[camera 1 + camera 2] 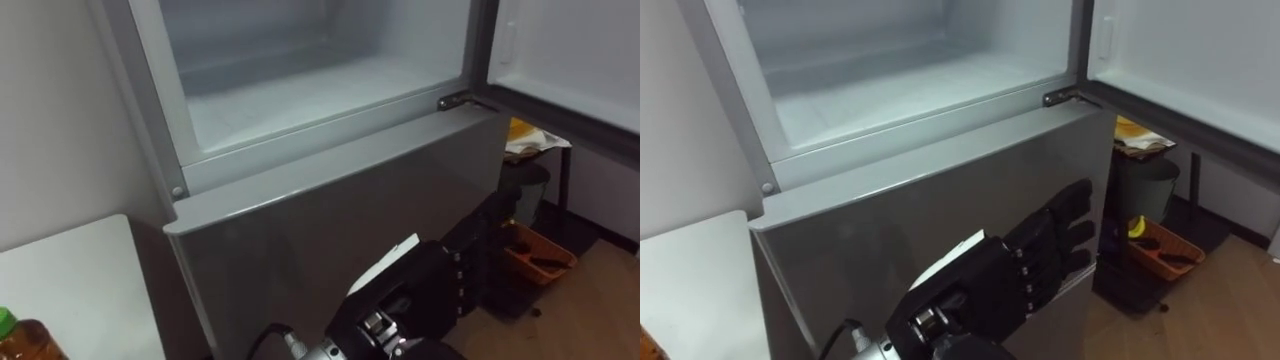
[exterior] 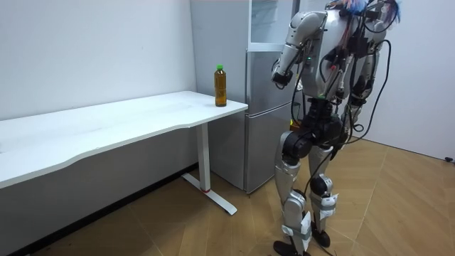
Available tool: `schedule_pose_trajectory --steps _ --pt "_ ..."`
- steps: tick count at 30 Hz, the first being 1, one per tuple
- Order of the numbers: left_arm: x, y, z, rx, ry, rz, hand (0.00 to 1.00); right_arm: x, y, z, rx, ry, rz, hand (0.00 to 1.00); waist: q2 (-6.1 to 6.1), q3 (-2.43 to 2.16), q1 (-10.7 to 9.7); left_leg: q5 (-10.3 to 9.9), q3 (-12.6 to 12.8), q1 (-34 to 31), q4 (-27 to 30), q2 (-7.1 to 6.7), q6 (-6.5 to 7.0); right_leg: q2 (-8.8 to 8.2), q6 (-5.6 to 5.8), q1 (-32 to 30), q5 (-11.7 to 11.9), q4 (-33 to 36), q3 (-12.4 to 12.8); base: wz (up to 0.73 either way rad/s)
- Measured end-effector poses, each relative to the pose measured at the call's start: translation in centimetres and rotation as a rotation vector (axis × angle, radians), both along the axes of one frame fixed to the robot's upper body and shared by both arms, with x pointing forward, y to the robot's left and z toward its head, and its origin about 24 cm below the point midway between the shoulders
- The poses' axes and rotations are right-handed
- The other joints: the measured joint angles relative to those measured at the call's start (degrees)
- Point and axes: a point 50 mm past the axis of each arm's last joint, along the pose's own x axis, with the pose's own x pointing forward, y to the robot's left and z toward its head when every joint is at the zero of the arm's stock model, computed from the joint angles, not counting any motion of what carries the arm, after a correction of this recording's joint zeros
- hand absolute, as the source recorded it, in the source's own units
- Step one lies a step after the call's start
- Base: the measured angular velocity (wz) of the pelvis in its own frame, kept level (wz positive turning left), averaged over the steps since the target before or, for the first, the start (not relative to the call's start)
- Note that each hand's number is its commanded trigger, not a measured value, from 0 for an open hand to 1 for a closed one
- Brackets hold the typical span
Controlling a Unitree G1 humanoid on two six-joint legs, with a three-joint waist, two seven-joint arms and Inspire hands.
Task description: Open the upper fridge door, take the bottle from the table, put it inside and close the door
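The bottle (image 1: 22,340) of amber liquid with a green cap stands on the white table (image 1: 75,280) to my left, near the table's corner by the fridge (image 2: 221,85). The upper fridge compartment (image 1: 300,90) is open and bare inside, and its door (image 1: 570,60) is swung out to the right. My left hand (image 1: 440,290) is open, with straight fingers held in front of the closed grey lower door (image 1: 330,200) below the compartment. It holds nothing. I stand upright facing the fridge (image 2: 266,107).
To the right of the fridge, on the floor, are a black bin (image 1: 527,185) and an orange basket (image 1: 537,257) with dark items in it. The table (image 2: 128,117) runs along the wall on my left.
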Motion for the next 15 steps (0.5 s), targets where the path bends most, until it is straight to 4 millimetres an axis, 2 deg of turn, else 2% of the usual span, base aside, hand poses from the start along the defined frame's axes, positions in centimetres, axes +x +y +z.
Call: schedule_pose_trajectory --steps 11,15 --pt "0.0 0.4 0.6 -0.015 -0.024 0.018 0.00 -0.2 0.1 -0.1 -0.006 0.004 -0.004 0.00 -0.19 -0.04 0.7 0.1 -0.2 0.0 -0.1 -0.03 -0.05 0.01 -0.02 0.1 0.0 0.0 -0.1 0.00" --pt "-0.1 0.8 1.2 -0.028 -0.052 0.025 0.00 -0.2 0.4 -0.1 -0.002 0.006 -0.008 0.00 -0.95 -0.17 1.4 0.2 -1.1 -0.2 -0.2 -0.02 -0.10 -0.02 -0.08 0.3 0.0 -0.1 -0.7 0.07"
